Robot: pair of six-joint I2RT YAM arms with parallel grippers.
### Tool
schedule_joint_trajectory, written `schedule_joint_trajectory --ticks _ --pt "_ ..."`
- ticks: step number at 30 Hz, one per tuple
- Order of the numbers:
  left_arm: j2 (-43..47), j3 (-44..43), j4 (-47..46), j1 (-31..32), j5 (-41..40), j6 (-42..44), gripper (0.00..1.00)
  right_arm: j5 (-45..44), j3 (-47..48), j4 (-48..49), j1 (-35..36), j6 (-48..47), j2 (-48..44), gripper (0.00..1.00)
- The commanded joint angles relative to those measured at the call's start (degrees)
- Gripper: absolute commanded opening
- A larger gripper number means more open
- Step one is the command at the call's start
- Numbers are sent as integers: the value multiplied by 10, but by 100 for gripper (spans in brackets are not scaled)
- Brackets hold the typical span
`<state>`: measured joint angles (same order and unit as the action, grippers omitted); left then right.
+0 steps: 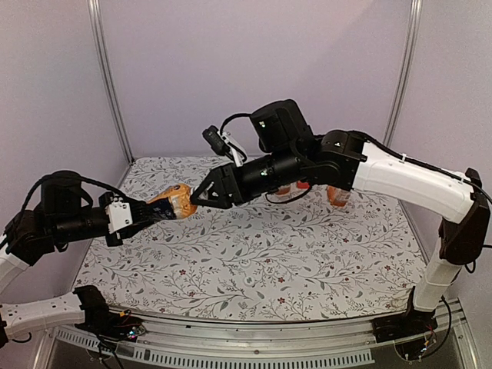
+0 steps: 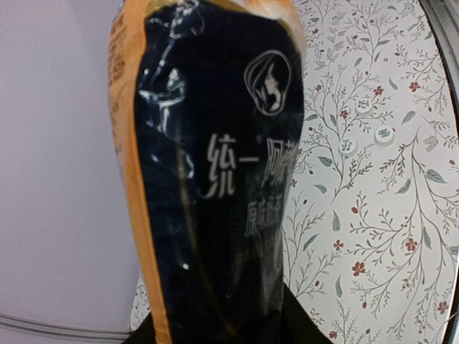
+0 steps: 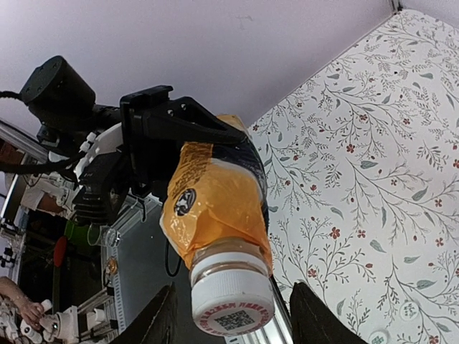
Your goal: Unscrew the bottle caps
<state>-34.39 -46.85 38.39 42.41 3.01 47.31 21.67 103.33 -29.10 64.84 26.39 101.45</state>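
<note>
My left gripper (image 1: 146,209) is shut on the dark-labelled bottle (image 1: 174,201) of orange liquid and holds it sideways above the table. The label fills the middle of the left wrist view (image 2: 215,179). The bottle's white cap (image 3: 233,302) points at my right gripper (image 3: 235,324), which is open. Its fingers (image 3: 163,317) stand either side of the cap with a gap on each side. In the top view my right gripper (image 1: 201,197) is at the bottle's cap end. Three loose white caps (image 2: 384,134) lie on the table.
More bottles of orange liquid (image 1: 338,196) stand at the back right, partly hidden behind my right arm. The table has a floral cloth (image 1: 254,261). Purple walls close the back and sides. Two loose caps (image 3: 409,309) show in the right wrist view.
</note>
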Motion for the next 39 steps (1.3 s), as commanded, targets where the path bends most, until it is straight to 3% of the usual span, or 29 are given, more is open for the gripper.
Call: schedule_joint_trajectory --ticks 1,6,9,13,17,22,27,30,33,37,39 --pt "3 7 -5 0 8 6 23 11 17 5 -4 8 3 44" --pt "4 8 -3 1 12 6 23 31 17 12 -4 9 8 22" --pt "5 5 8 2 25 5 23 45 15 14 -3 -5 9 0" --pt "9 -10 67 1 84 -1 23 17 -30 8 19 -101 -20 0" --pt "-4 -33 174 1 178 16 22 -79 -116 4 69 -372 -101 0" --pt "-17 -38 241 1 222 25 21 -253 -229 34 144 -704 -192 0" --pt "-18 -36 249 1 236 23 21 -369 -223 30 182 -852 -201 0" --pt "-11 -27 199 0 208 -19 20 -406 -222 57 170 -817 -196 0" --pt "8 3 99 -3 149 -105 20 -430 -218 50 122 -699 -175 0" --pt "24 44 -33 -23 50 -247 21 -412 -165 -42 30 -402 -109 0" --pt "28 60 -80 -36 13 -303 21 -405 -124 -110 -3 -299 -58 0"
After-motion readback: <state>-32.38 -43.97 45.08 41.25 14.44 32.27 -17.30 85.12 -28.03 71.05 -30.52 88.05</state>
